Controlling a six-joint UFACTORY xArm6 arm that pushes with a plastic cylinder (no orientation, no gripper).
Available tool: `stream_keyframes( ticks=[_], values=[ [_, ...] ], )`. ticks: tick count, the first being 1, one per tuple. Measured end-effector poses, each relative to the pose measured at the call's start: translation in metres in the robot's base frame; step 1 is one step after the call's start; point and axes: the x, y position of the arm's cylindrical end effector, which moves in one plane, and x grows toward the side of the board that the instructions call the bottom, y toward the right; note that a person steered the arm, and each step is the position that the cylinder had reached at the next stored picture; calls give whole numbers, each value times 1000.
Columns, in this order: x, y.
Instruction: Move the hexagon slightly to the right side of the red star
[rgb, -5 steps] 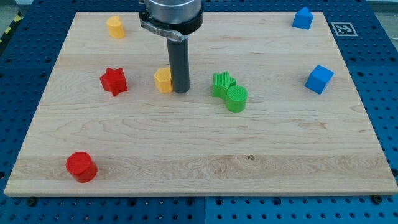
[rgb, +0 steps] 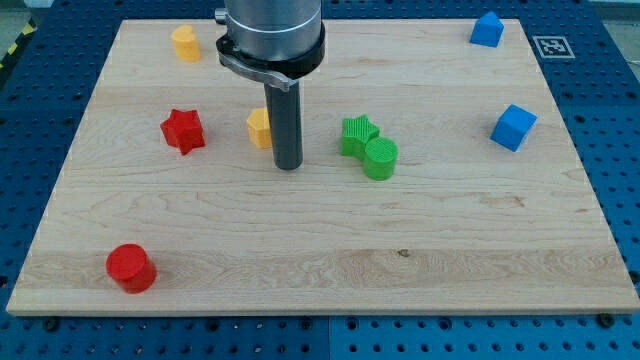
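Pale wooden table (rgb: 300, 250) is lying on a blue pegboard; no hand is showing, only my tip (rgb: 288, 165), which is sitting at about 5 o'clock of the yellow hexagon (rgb: 259, 128), perhaps touching, partly hiding it. The hexagon is waiting at 3 o'clock of the red star (rgb: 183, 130), near it.

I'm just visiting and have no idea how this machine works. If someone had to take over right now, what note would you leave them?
No jaws here: just a rod. My tip rests on the board, at the lower right of the yellow hexagon, which the rod partly hides.
The red star sits to the hexagon's left, with a clear gap between them.
Done: the hexagon is already on the star's right side.
Left: perhaps nudge it a little closer to the star, pushing from its right.
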Motion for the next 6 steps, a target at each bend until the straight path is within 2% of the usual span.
stream_keyframes(
  ticks=[2, 5, 6],
  values=[
    [-28, -10],
    [-42, -12],
    [-35, -17]
  ],
)
